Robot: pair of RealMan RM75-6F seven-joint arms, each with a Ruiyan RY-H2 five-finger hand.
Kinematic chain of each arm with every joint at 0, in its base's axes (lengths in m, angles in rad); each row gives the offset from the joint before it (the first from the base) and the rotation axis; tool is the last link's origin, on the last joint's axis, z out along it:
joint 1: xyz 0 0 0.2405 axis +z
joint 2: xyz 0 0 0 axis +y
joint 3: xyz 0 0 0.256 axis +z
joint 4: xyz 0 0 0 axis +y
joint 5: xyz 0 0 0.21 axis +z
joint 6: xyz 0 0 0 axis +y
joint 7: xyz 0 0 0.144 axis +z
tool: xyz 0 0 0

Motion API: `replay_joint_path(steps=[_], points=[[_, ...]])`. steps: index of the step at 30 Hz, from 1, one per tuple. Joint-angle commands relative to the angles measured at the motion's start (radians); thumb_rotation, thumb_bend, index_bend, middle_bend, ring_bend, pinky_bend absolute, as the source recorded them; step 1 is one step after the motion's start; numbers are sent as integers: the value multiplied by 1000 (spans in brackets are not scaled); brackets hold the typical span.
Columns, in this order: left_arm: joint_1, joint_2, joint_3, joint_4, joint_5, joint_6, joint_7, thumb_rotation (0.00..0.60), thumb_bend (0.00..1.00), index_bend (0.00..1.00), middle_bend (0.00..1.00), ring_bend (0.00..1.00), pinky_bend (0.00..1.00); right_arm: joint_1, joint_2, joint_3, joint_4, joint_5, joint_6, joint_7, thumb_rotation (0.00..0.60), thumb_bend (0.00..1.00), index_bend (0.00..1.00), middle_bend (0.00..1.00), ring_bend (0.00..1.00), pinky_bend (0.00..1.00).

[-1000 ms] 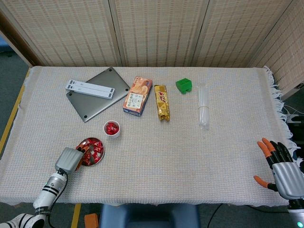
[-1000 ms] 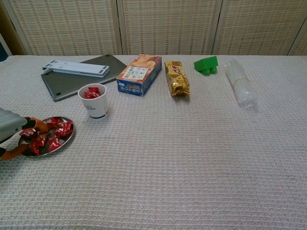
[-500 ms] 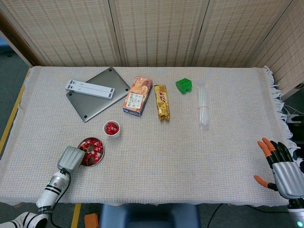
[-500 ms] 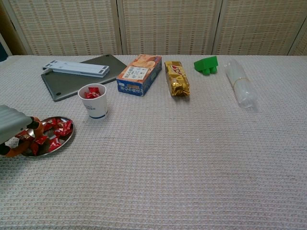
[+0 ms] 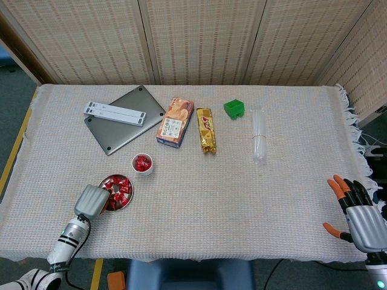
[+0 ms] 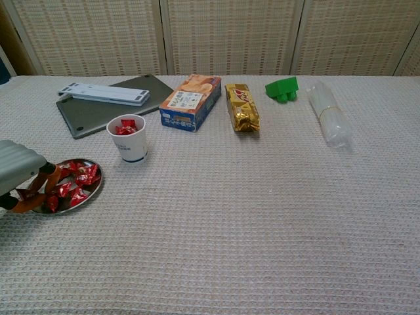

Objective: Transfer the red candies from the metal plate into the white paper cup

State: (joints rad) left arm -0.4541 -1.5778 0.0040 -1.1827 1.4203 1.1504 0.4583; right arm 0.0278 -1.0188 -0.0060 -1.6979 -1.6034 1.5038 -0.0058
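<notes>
At the cloth-covered table (image 5: 242,199), my left hand (image 6: 20,174) reaches over the metal plate (image 5: 127,194) at seven o'clock, fingers curled among the red candies (image 6: 72,187); whether one is pinched, I cannot tell. My right hand (image 5: 357,211) waits spread and empty at four o'clock. The paper cup (image 6: 127,138), just beyond the plate, already holds candies.

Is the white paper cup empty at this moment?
No, the chest view shows red wrapped candies already inside the white paper cup.

The left hand (image 6: 20,174) is cut off by the picture's edge beside the metal plate (image 6: 92,191), so what its fingers (image 6: 47,176) hold stays hidden.
</notes>
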Motion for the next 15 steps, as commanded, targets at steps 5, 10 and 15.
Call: replay_joint_path(steps=[5,10,15], points=[[-4,-6,-7,5,23,18,-16,600,387,606,667,755,1000,1,0,0,1,1,-1,1,600,63,0,0,0,0],[-8,-6,-10,5,25,16,-18,600,400,637,697,760,1000,0,1,0,1,0,0,2,600,62,0,0,0,0],[-32,7,-40,-30,41,29,-23,600,430,658,715,762,1000,1,0,1,1,1,-1,1,600,62,0,0,0,0]])
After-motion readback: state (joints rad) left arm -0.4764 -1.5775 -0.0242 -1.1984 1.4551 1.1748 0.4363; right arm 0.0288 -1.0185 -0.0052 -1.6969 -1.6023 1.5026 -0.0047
